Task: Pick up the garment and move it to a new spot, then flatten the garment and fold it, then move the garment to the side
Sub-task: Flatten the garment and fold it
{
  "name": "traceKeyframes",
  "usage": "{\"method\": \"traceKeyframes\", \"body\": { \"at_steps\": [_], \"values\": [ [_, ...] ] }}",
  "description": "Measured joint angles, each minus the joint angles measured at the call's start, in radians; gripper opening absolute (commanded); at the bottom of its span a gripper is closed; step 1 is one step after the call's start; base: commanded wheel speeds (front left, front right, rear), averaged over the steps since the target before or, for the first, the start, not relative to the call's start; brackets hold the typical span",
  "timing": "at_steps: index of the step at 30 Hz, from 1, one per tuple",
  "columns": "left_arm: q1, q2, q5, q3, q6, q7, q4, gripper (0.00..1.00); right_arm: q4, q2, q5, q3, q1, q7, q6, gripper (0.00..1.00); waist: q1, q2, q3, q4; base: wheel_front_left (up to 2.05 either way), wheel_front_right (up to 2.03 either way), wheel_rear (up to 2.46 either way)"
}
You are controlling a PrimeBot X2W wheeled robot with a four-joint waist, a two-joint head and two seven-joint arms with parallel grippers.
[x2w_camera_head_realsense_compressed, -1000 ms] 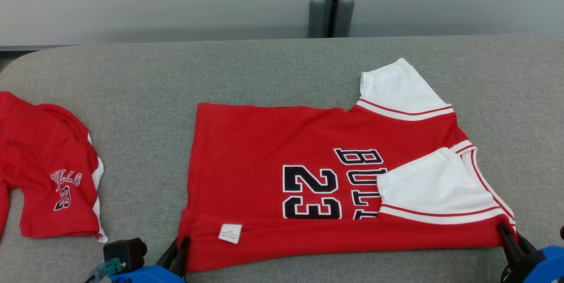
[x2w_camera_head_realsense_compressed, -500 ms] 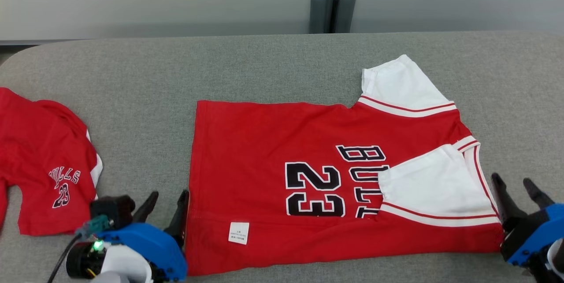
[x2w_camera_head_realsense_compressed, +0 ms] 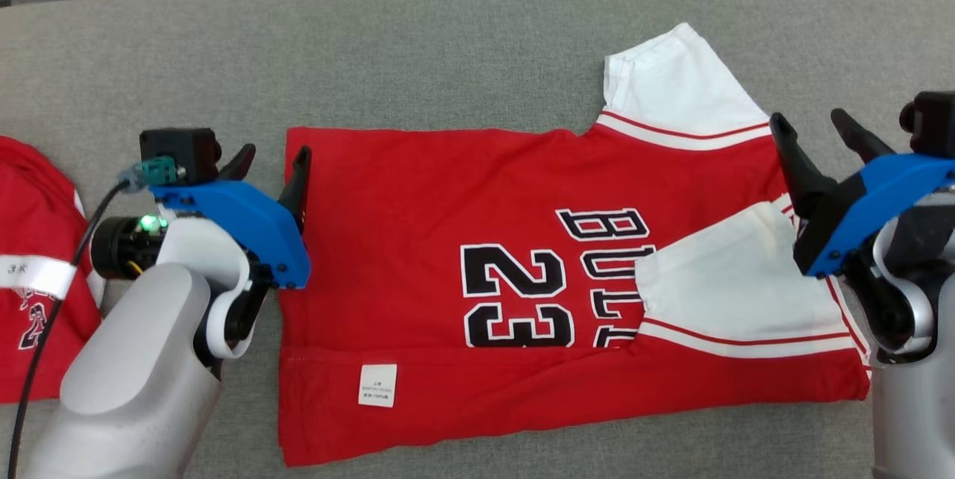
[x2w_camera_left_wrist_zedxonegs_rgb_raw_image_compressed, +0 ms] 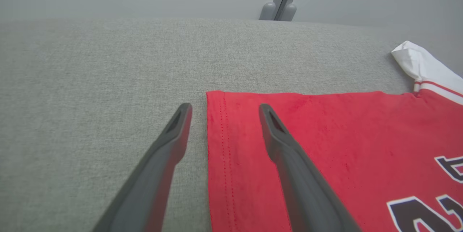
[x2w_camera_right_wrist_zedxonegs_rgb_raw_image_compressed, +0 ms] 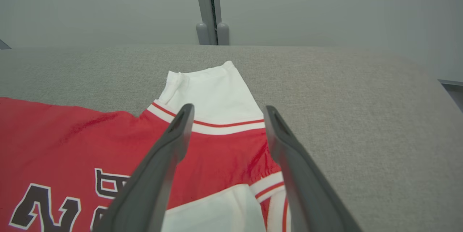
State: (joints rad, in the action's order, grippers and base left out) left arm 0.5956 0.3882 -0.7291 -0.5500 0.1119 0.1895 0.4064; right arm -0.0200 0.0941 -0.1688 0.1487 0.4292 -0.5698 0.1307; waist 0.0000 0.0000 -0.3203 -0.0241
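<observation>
The red jersey point(x2w_camera_head_realsense_compressed: 448, 225) with "23" lies flat on the grey padded table point(x2w_camera_head_realsense_compressed: 448, 39), its near edge folded up so that a white label point(x2w_camera_head_realsense_compressed: 377, 386) shows. One white sleeve point(x2w_camera_head_realsense_compressed: 675, 83) sticks out at the far right, and the other point(x2w_camera_head_realsense_compressed: 724, 285) is folded onto the chest. My left gripper point(x2w_camera_head_realsense_compressed: 274, 153) is open at the far left corner, straddling the hem point(x2w_camera_left_wrist_zedxonegs_rgb_raw_image_compressed: 217, 134). My right gripper point(x2w_camera_head_realsense_compressed: 808, 119) is open over the far right shoulder point(x2w_camera_right_wrist_zedxonegs_rgb_raw_image_compressed: 224, 145), below that sleeve point(x2w_camera_right_wrist_zedxonegs_rgb_raw_image_compressed: 209, 94). Nothing is held.
A second red garment point(x2w_camera_head_realsense_compressed: 37, 240) with white trim lies at the table's left edge, partly behind my left forearm. A grey wall with a vertical post point(x2w_camera_left_wrist_zedxonegs_rgb_raw_image_compressed: 284, 8) stands behind the table. Bare grey cloth stretches beyond the jersey and to its right point(x2w_camera_right_wrist_zedxonegs_rgb_raw_image_compressed: 361, 116).
Both grippers let go of the jersey's folded near edge, opened, and moved away from me to its far corners. The head camera tilted down, shifting the whole picture.
</observation>
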Motion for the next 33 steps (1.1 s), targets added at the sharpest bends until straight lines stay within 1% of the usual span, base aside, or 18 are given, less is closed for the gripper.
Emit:
{"method": "traceKeyframes", "body": {
  "at_steps": [5,10,17,24,25,26,27,28,29,30,33],
  "values": [
    [0.096,-0.018,0.0,-0.003,-0.024,0.015,0.1,1.0,0.047,0.018,-0.004,-0.046,0.08,0.01,0.0,1.0,0.0001,0.0,-0.06,-0.018,0.0,0.0,0.0],
    [0.131,-0.026,-0.001,-0.004,-0.034,0.016,0.169,1.0,0.073,0.027,-0.012,-0.059,0.117,0.032,0.0,1.0,0.0001,0.0,-0.097,-0.029,0.0,0.0,0.0],
    [0.159,-0.053,-0.018,-0.003,-0.068,-0.015,0.229,1.0,0.098,0.017,-0.033,-0.06,0.121,0.053,0.0,1.0,0.0001,0.0,-0.124,-0.033,0.0,0.0,0.0],
    [0.196,-0.063,-0.01,-0.006,-0.073,-0.038,0.286,1.0,0.102,0.02,-0.033,-0.074,0.126,0.052,0.0,1.0,0.0,0.0,-0.141,-0.029,0.0,0.0,0.0],
    [0.201,-0.066,-0.01,-0.006,-0.07,-0.039,0.293,0.9,0.101,0.024,-0.034,-0.075,0.129,0.05,0.0,1.0,0.0001,0.0,-0.143,-0.028,0.0,0.0,0.0],
    [0.207,-0.069,-0.01,-0.006,-0.067,-0.039,0.3,0.47,0.101,0.027,-0.034,-0.075,0.134,0.048,0.0,1.0,0.0,0.0,-0.146,-0.026,0.0,0.0,0.0],
    [0.211,-0.071,-0.01,-0.006,-0.067,-0.036,0.305,0.38,0.1,0.03,-0.034,-0.075,0.139,0.044,0.0,1.0,0.0,0.0,-0.148,-0.024,0.0,0.0,0.0],
    [0.214,-0.072,-0.01,-0.007,-0.067,-0.031,0.31,0.12,0.099,0.034,-0.034,-0.075,0.142,0.042,0.0,1.0,0.0,0.0,-0.15,-0.021,0.0,0.0,0.0],
    [0.22,-0.074,-0.014,-0.007,-0.068,-0.023,0.314,0.0,0.099,0.038,-0.033,-0.075,0.145,0.037,0.0,1.0,0.0,0.0,-0.152,-0.018,0.0,0.0,0.0],
    [0.228,-0.077,-0.021,-0.008,-0.077,-0.016,0.318,0.0,0.102,0.043,-0.034,-0.077,0.16,0.024,0.0,1.0,0.0,0.0,-0.158,-0.011,0.0,0.0,0.0],
    [0.231,-0.081,-0.023,-0.009,-0.082,-0.031,0.31,0.0,0.125,0.051,-0.04,-0.072,0.216,0.004,0.0,1.0,0.0,0.0,-0.169,-0.003,0.0,0.0,0.0]
  ]
}}
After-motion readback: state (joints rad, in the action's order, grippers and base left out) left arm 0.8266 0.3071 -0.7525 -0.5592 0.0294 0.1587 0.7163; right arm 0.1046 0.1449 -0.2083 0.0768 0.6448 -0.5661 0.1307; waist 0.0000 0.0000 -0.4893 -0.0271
